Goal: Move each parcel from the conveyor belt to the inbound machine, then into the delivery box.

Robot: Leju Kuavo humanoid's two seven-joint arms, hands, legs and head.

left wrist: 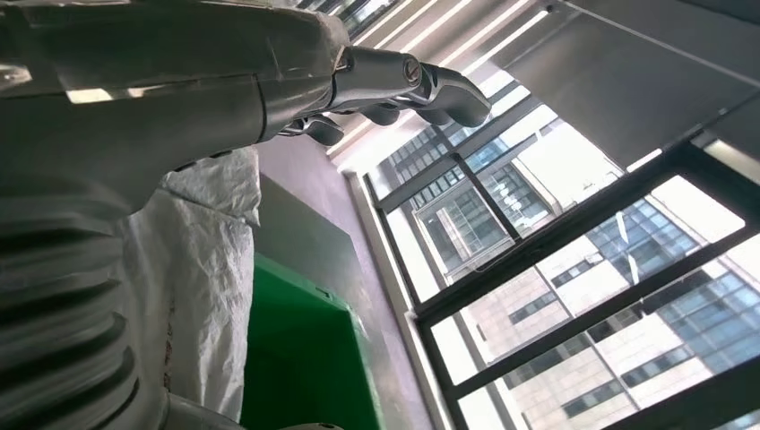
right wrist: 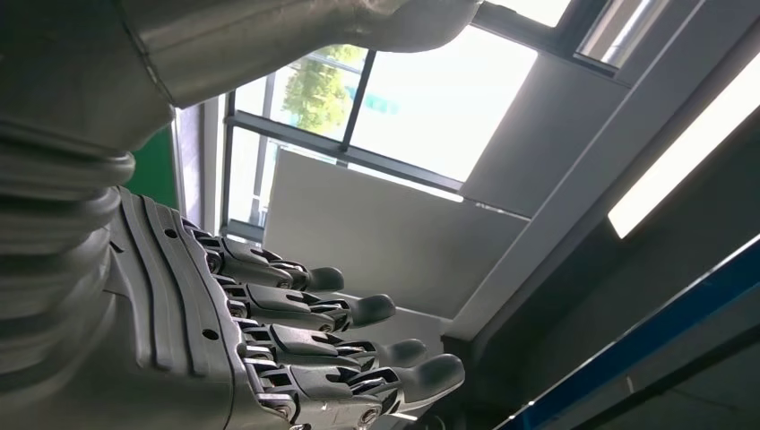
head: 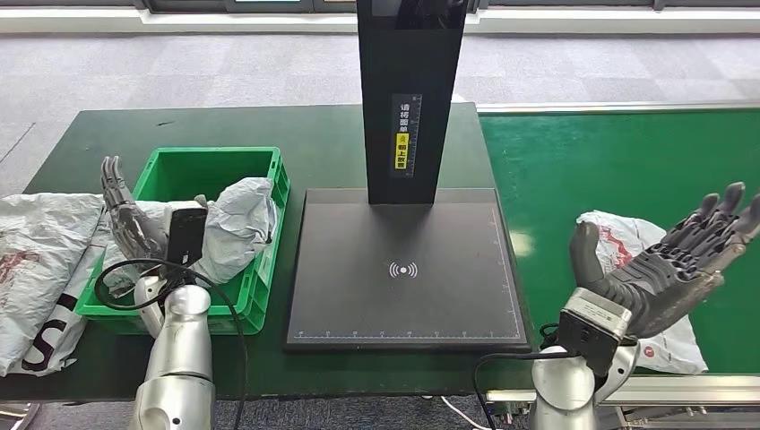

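From the head view your right hand (head: 668,260) hovers spread and empty over the white parcel (head: 627,242) on the green conveyor belt (head: 618,170), so come down flat and scoop, then carry it left to the inbound machine (head: 408,269). Both wrist views just agree: left hand (head: 134,219) is spread too, beside the delivery box (head: 260,287).

A dark green bench (head: 332,134) carries a green crate (head: 260,287) at left, a black scanner plate (head: 403,269) centre — grey bags (head: 40,260) far left; the conveyor belt (head: 618,161) bears one white parcel (head: 627,242).
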